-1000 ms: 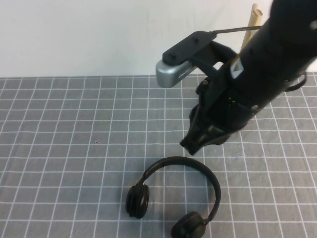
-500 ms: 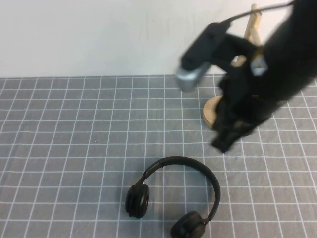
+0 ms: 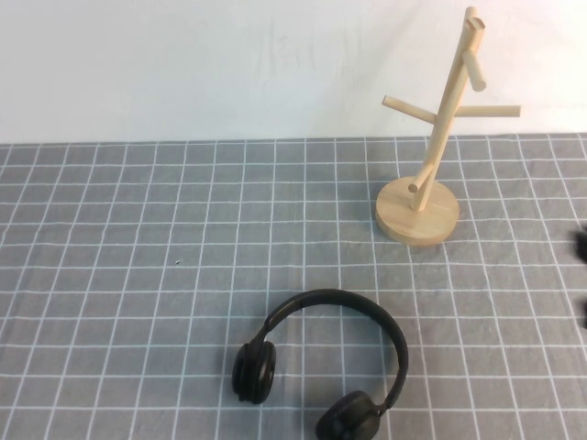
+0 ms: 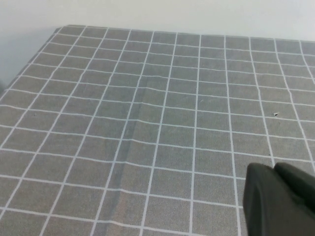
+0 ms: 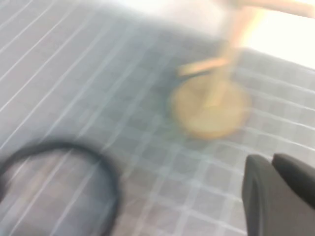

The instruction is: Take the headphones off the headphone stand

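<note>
Your right gripper (image 5: pixel 283 194) sits over the mat at the picture's right edge and your left gripper (image 4: pixel 280 199) over bare mat; I cannot tell either's state. The headphones (image 3: pixel 323 367) lie flat, well apart from the stand (image 3: pixel 431 156).

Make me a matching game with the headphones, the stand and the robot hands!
Things:
1. headphones
2. stand
3. left hand
4. right hand

Places:
A. standing upright near the back wall
B. lying flat on the mat, near the front
C. over bare mat
D. at the picture's right edge

Pairs: 1-B, 2-A, 3-C, 4-D
</note>
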